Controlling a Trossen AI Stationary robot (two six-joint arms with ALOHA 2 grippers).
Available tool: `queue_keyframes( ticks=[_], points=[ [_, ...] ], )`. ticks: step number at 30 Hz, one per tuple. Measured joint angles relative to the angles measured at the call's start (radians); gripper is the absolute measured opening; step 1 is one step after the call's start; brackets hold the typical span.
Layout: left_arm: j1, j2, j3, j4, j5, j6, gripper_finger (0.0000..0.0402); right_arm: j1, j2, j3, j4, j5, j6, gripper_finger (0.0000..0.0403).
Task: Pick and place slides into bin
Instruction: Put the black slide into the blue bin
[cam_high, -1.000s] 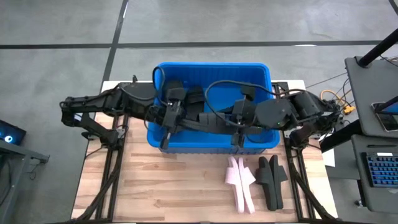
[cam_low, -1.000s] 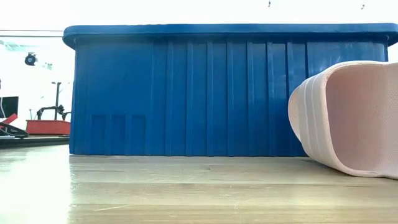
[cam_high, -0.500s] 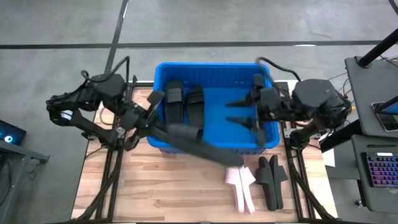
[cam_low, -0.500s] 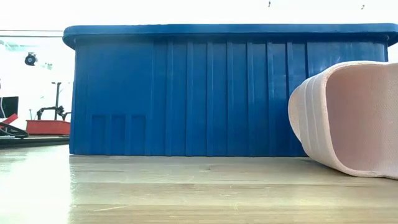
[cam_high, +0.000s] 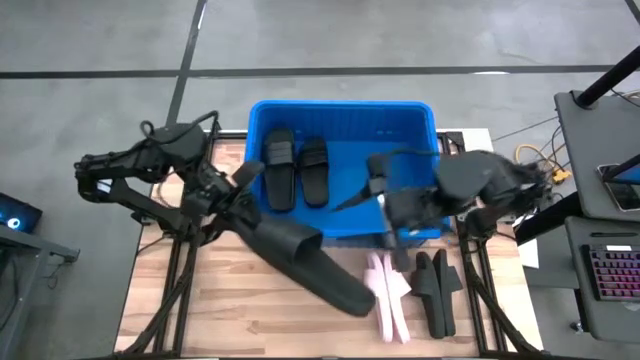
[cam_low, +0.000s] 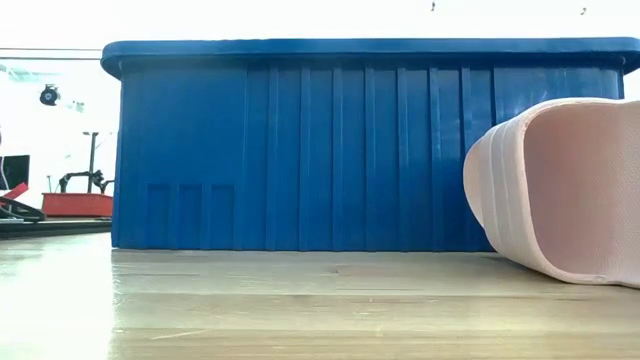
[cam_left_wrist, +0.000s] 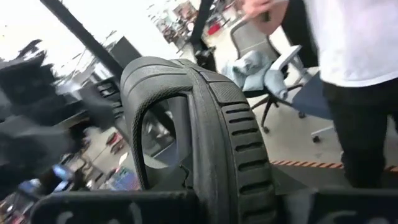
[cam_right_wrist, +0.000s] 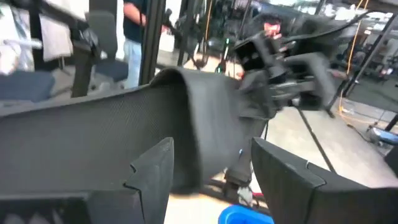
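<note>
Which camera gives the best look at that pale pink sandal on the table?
The high view: the pink slide lies whole on the table in front of the bin, beside black slides. The low view shows only one end of it, large and close, cut off by the frame. Neither wrist view shows it.

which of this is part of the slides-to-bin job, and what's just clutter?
Job:
- bin, two black slides inside
- left gripper holding a raised black slide
- pink slide and loose black slides on the table

Clutter:
- keyboard
- office chair
- person
</note>
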Motion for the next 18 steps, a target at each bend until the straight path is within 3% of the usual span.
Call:
queue_keyframes(
  ticks=[18],
  points=[
    [0.011,0.032,-0.064,0.146,-0.004,-0.028,0.0027,-0.011,0.054,0.001,0.018,0.020,-0.024,0.0206]
  ],
)
